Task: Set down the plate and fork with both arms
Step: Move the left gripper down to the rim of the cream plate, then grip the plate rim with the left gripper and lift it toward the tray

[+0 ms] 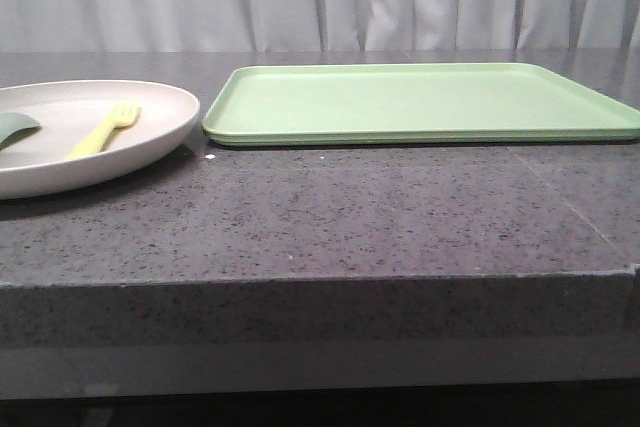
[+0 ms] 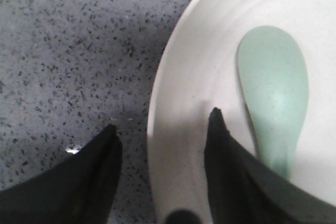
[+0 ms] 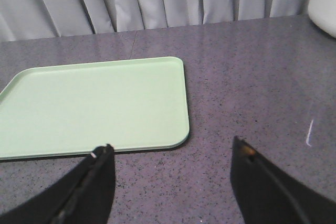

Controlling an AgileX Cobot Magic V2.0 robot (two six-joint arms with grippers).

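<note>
At the front view's left edge, the plate [image 1: 150,117] carries the fork [image 1: 105,129], tines toward upper right, handle lower left. Left end effector [image 2: 163,132] spread astride its rim; right end effector [image 3: 173,150] released.

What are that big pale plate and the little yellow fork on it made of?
The plate looks like matte moulded plastic or melamine: cream, even, no glaze shine; ceramic can't be ruled out. The fork looks like plastic: pale yellow, uniform, with thick stubby tines.
</note>
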